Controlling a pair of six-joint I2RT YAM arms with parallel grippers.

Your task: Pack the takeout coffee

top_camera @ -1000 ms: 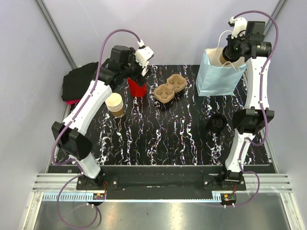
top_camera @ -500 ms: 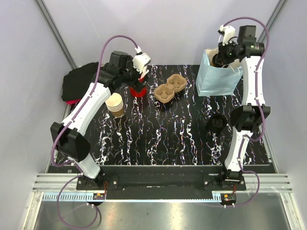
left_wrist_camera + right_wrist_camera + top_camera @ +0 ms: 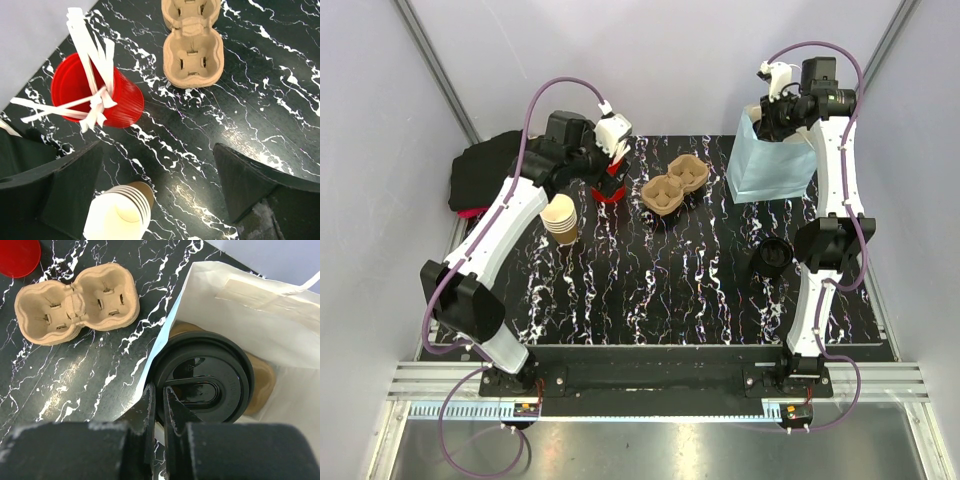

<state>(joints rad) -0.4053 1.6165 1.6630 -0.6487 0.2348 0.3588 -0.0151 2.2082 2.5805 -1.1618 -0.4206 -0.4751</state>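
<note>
The takeout coffee [image 3: 260, 377] is a tan paper cup under a black lid [image 3: 205, 385], inside the open mouth of the light blue paper bag [image 3: 768, 165], whose white inside [image 3: 250, 320] surrounds it. My right gripper [image 3: 159, 399] is shut on the lid's near rim, at the bag's left wall; in the top view it [image 3: 772, 115] is over the bag. My left gripper [image 3: 157, 170] is open and empty, hovering above the table between a stack of tan paper cups [image 3: 117, 215] and the red cup of white utensils [image 3: 95, 95]. In the top view it [image 3: 606, 165] is above the red cup.
The brown pulp cup carrier [image 3: 674, 186] lies mid-table, also in both wrist views [image 3: 192, 42] [image 3: 75, 310]. The cup stack [image 3: 560, 218] stands at the left. A black lid stack [image 3: 773, 255] sits by the right arm. Dark cloth [image 3: 485, 170] lies at the far left.
My right gripper has carried the lidded cup left and down into the bag's mouth. My left arm has shifted slightly left near the red cup, still open.
</note>
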